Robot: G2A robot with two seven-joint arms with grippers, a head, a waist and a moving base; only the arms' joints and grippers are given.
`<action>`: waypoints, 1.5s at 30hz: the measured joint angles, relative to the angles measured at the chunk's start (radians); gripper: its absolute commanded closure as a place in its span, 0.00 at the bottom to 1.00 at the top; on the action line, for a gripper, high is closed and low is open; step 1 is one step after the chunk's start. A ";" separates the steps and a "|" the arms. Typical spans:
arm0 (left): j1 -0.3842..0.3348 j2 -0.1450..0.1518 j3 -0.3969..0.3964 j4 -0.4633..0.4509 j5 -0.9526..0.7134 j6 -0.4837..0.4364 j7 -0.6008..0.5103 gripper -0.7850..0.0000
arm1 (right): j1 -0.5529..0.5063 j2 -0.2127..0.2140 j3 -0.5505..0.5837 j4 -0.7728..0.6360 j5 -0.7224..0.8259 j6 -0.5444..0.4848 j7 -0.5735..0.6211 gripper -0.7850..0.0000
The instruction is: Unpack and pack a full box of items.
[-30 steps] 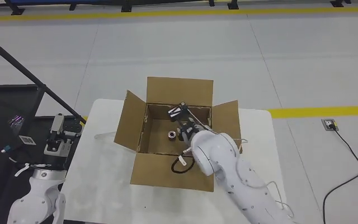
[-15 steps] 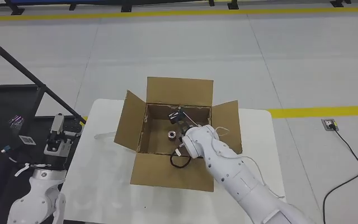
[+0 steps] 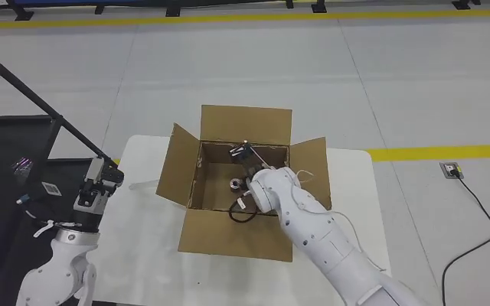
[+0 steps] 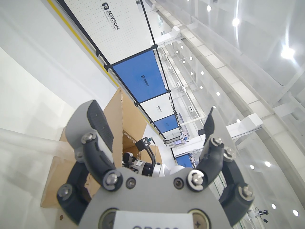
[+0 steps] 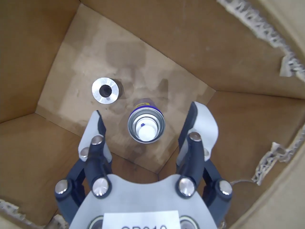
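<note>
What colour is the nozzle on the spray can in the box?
White; the nozzle shows best in the right wrist view.

Our left jaws stand wide apart with nothing between them: two grey fingers (image 4: pixel 71 129) faced with ribbed black rubber pads (image 4: pixel 99 122), pointing up and away from the white tabletop (image 4: pixel 23 101). Just beyond them sits the open brown cardboard box (image 4: pixel 114 120), with one flap standing upright and a torn corrugated edge showing. A white robot arm with black fittings (image 4: pixel 162 169) leans over the box's opening. Past the box we see a yellow floor line (image 4: pixel 71 28), then a long fence of white perforated and blue panels (image 4: pixel 140 77) in black frames. Overhead runs a white ceiling dotted with round lamps (image 4: pixel 236 21).
</note>
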 measured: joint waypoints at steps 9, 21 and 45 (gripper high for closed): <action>-0.041 0.003 0.083 0.008 0.080 0.041 -0.070 0.00 | -0.267 0.086 0.284 -0.588 0.036 -0.088 0.028 0.00; -0.099 -0.001 0.205 0.027 0.147 0.053 -0.111 0.00 | -0.622 0.143 0.647 -1.043 0.344 -0.299 -0.082 0.00; -0.266 -0.021 0.439 0.197 0.242 0.131 -0.139 0.00 | -0.425 0.216 0.879 -0.503 0.736 -0.521 0.198 0.00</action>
